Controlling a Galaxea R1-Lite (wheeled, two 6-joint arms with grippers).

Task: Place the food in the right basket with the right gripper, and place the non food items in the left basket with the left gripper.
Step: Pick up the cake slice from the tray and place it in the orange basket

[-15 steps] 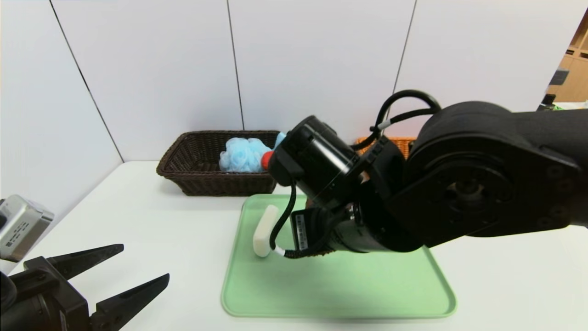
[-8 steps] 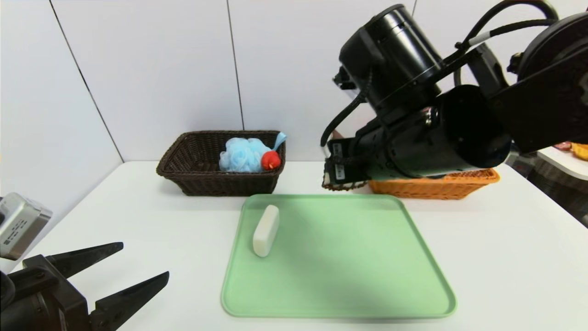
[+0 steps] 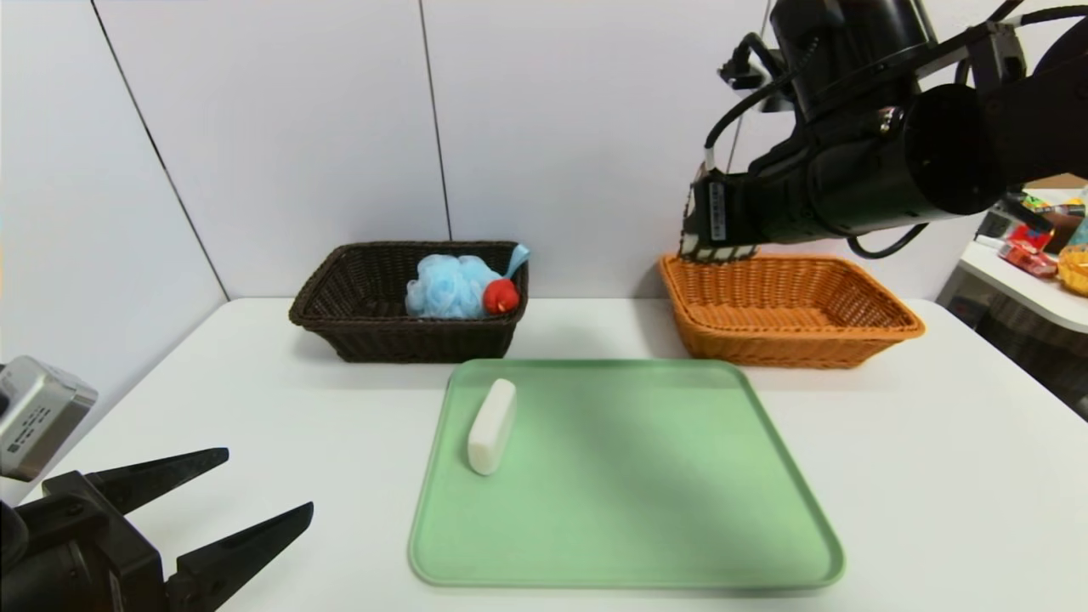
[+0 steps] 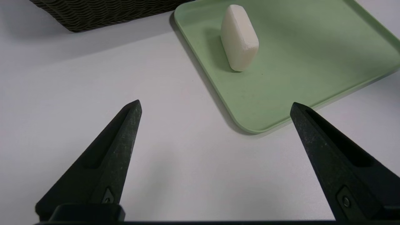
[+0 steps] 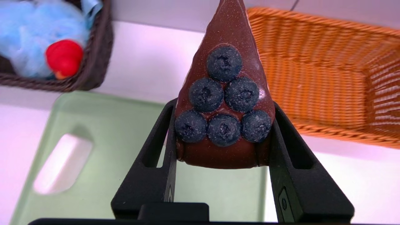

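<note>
Right gripper (image 5: 223, 134) swung up off the green tray (image 3: 629, 510) to the orange basket (image 3: 790, 310) rim, jaws clamped on the cake slice (image 5: 223, 103). Drop comes next. Left gripper (image 4: 215, 106) parked, spread wide, soap bar (image 3: 492, 426) on tray.

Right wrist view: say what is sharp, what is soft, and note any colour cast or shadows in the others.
Right wrist view: the cake slice in the right pincer is sharp; the soap bar behind is blurred, and the table shows a pinkish tint. Left wrist view: the soap casts a soft shadow on the green tray. Head view: the right arm's shadow dims the tray's middle.
</note>
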